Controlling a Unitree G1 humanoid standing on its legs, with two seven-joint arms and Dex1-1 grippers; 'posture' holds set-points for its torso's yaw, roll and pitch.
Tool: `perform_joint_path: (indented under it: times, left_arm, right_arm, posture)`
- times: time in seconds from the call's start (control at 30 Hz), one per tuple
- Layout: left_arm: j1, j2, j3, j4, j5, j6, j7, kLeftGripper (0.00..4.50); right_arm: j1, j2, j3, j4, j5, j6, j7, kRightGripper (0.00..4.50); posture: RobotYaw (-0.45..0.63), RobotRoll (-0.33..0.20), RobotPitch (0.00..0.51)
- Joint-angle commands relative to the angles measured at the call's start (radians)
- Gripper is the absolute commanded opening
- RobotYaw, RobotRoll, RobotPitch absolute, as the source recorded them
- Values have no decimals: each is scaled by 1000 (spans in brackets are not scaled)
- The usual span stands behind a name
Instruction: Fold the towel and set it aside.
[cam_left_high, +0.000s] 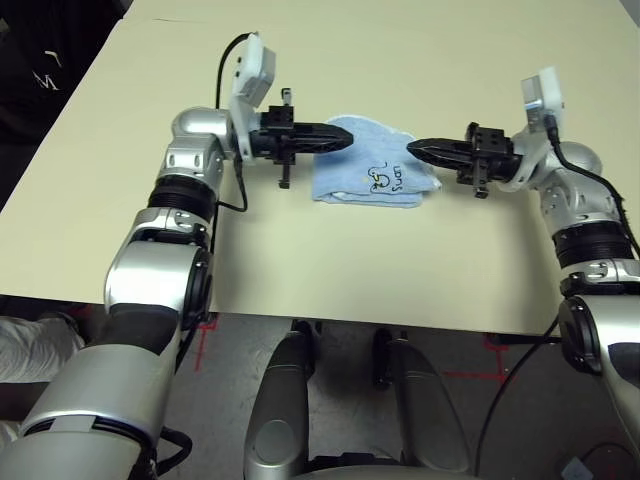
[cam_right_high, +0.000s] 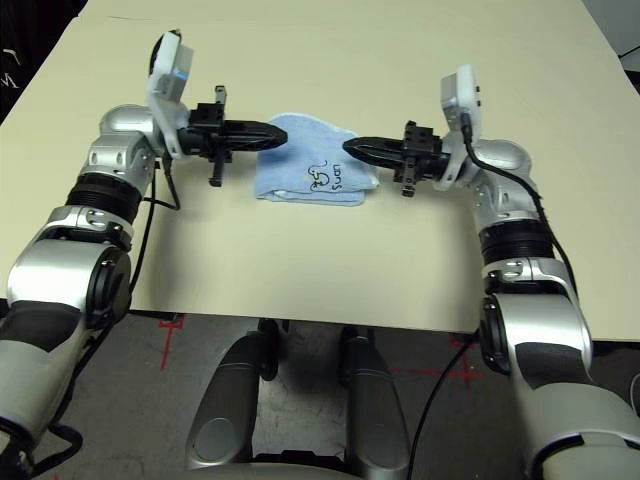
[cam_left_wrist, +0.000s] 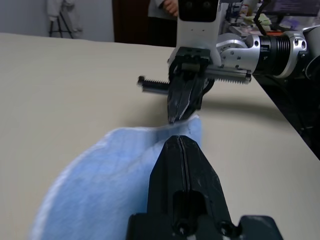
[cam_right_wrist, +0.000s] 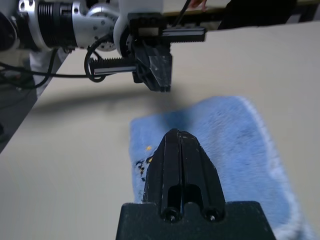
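The light-blue towel lies folded on the table between my two grippers, its dark embroidered mark facing up near the front. My left gripper is shut, with its tips over the towel's left part. My right gripper is also shut, and its tips point at the towel's right edge. In the left wrist view, the closed left fingers sit just above the towel, and the right gripper faces them. From the right wrist, the towel lies under that arm's closed fingers. Nothing shows between either pair of fingers.
The beige table stretches wide around the towel, and its front edge runs close to my body. A person stands beyond the right side of the table. Red tape marks are on the floor below.
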Motion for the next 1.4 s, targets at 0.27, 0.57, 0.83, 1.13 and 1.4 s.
perform_joint_path:
  times: [0.27, 0.57, 0.83, 1.13, 1.4]
  left_arm:
    - [90, 0, -72, 85, 137, -48, 46, 59]
    - [86, 22, -66, 142, 174, -37, 91, 59]
    - [-51, 60, 71, 78, 28, 99, 5, 59]
    - [-57, -1, 74, 126, 66, 46, 141, 59]
    - [-18, -51, 69, 181, 128, 12, 352, 59]
  right_arm:
    - [36, 3, 14, 205, -85, -110, -39, 0]
    - [56, 11, 14, 251, -99, -141, -48, 0]
    - [-35, -31, -60, 109, 21, 13, -8, 0]
    - [-155, 89, -29, 259, -89, -42, -268, 0]
    - [-144, 108, -36, 371, -143, -84, -353, 0]
  posture:
    - [60, 0, 305]
    - [50, 0, 303]
    - [50, 0, 310]
    - [70, 0, 308]
    - [65, 0, 316]
